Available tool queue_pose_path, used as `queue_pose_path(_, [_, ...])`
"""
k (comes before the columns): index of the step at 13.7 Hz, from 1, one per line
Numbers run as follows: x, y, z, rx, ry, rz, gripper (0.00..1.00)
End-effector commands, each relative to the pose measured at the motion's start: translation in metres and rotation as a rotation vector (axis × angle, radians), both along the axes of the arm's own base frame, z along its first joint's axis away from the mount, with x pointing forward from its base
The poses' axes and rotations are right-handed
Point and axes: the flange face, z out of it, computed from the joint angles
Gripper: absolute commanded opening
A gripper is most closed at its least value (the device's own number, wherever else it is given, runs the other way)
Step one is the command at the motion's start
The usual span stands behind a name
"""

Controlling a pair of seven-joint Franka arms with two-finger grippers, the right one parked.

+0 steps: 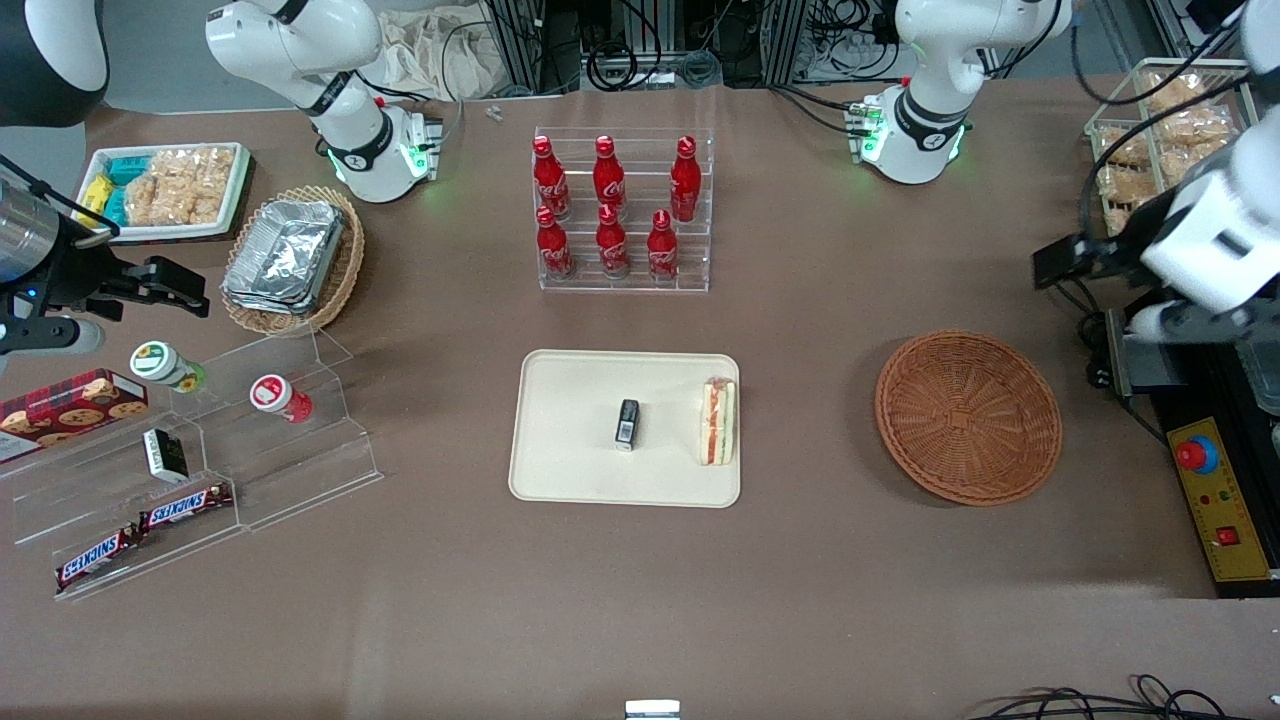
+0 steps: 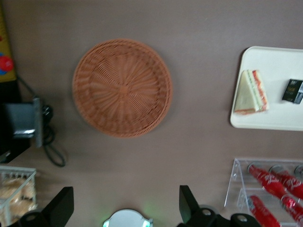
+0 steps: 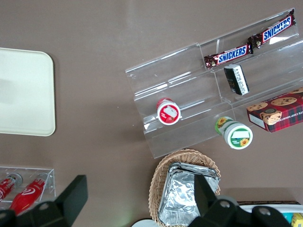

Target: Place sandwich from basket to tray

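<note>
Your sandwich [image 1: 717, 421] lies on the cream tray [image 1: 560, 470] beside a small black packet [image 1: 627, 423]; the wicker basket [image 1: 968, 417] sits empty. The gripper [image 2: 125, 203], fingers spread and released, hangs high; descending carelessly could clip the basket.

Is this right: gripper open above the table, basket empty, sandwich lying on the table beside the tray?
One thing is off: the sandwich lies on the tray, near its edge toward the basket, not on the table. The front view shows it, with a small dark box also on the tray. The rest holds: the basket is empty and the gripper hovers open above the table.
</note>
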Motion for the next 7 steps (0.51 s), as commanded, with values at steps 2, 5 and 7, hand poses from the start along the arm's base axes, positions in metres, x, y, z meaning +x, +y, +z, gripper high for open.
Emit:
queue_pose_path(2, [-0.045, 0.002, -0.005, 0.015, 0.02, -0.014, 1.0])
queue_pose_path(5, [-0.039, -0.006, -0.006, 0.034, 0.014, -0.036, 1.0])
queue_pose_path(7, [-0.038, -0.009, -0.008, 0.035, 0.018, -0.04, 1.0])
